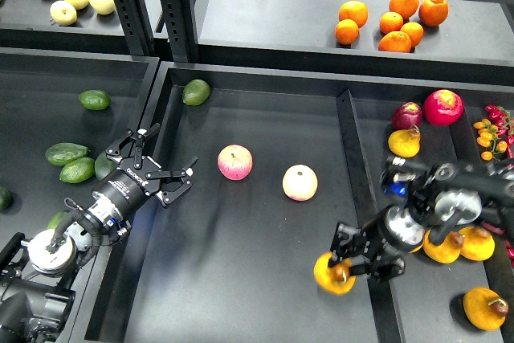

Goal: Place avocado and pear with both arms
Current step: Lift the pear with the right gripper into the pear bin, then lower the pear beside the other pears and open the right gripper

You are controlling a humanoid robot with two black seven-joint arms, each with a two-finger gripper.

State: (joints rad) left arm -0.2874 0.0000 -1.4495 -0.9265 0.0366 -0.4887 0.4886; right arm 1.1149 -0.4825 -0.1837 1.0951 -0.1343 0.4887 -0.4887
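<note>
Right gripper (347,267) is clamped on the pear (333,273), plump, matte yellow-orange, low over the middle bin's (265,311) right edge by the black divider (357,174). Left gripper (157,162) is spread wide, holding nothing, over the wall between left and middle bins. Glossy dark green avocado (66,153), long oval, lies left of it, touching a second one (78,170). Two smooth pink-yellow apples (234,161) sit right of the left gripper; bare dark floor surrounds them.

The pear (332,273) is partly covered by the right gripper (359,256), and a dark green fruit (4,198) is cut by the left edge.
</note>
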